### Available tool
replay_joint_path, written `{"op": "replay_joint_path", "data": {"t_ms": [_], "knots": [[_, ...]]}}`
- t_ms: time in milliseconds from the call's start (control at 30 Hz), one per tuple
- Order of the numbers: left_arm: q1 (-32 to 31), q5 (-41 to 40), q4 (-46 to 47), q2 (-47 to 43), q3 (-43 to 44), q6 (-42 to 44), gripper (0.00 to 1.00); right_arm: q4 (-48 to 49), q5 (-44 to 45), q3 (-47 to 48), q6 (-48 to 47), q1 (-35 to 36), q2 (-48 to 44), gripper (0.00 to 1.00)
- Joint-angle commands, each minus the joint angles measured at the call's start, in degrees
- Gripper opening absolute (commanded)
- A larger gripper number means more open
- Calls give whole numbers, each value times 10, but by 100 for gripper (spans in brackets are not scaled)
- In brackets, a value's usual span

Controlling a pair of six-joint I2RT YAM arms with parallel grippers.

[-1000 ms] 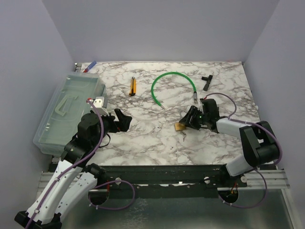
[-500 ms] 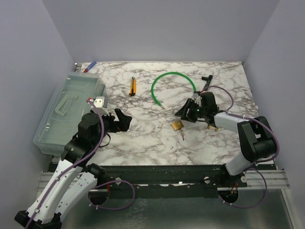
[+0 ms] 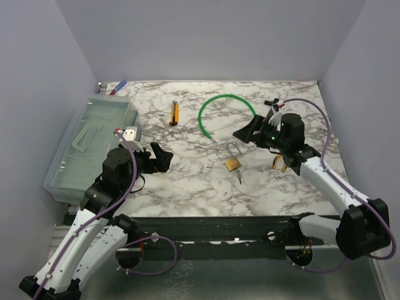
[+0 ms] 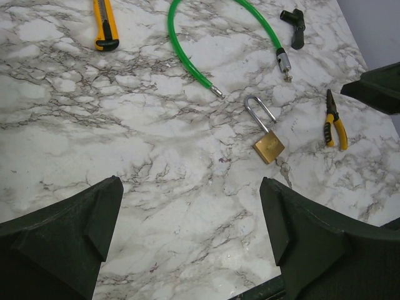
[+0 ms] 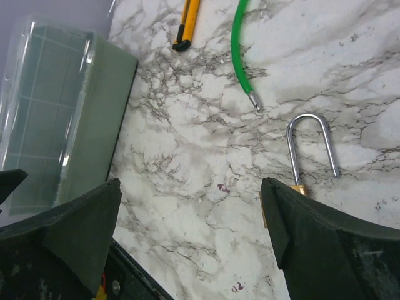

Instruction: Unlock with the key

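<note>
The small brass padlock (image 3: 232,164) lies flat mid-table, its silver shackle pointing away from me. A thin sliver at its near end looks like the key (image 3: 239,177), too small to be sure. The padlock also shows in the left wrist view (image 4: 269,147). In the right wrist view its shackle (image 5: 311,145) shows and its body is half hidden behind a finger. My right gripper (image 3: 245,134) is open and empty, raised behind and to the right of the padlock. My left gripper (image 3: 164,159) is open and empty, well to the padlock's left.
A green cable loop (image 3: 201,115) lies behind the padlock. Yellow-handled pliers (image 3: 279,164) lie to its right. A black T-shaped tool (image 3: 270,106) is at the back right. A yellow utility knife (image 3: 174,113) lies back left. A clear plastic box (image 3: 94,137) stands at the left edge.
My right gripper has let go of the padlock, lifted and drawn back to the right. The padlock now lies free on the table. The left arm has not moved.
</note>
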Motion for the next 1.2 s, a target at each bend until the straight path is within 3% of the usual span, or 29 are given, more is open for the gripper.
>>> {"op": "replay_joint_path", "data": {"t_ms": [0,333,700,1167], "knots": [[1,-11,2,0,6,6,99,-43,38,7,-28,3,-71,100],[0,-10,5,4,5,4,99,-23,112,-70,-25,3,-285,100],[1,-9,7,4,4,5,99,-98,223,-113,-23,3,-456,100],[0,-9,8,3,3,6,99,-88,216,-134,-2,3,-488,100]]}}
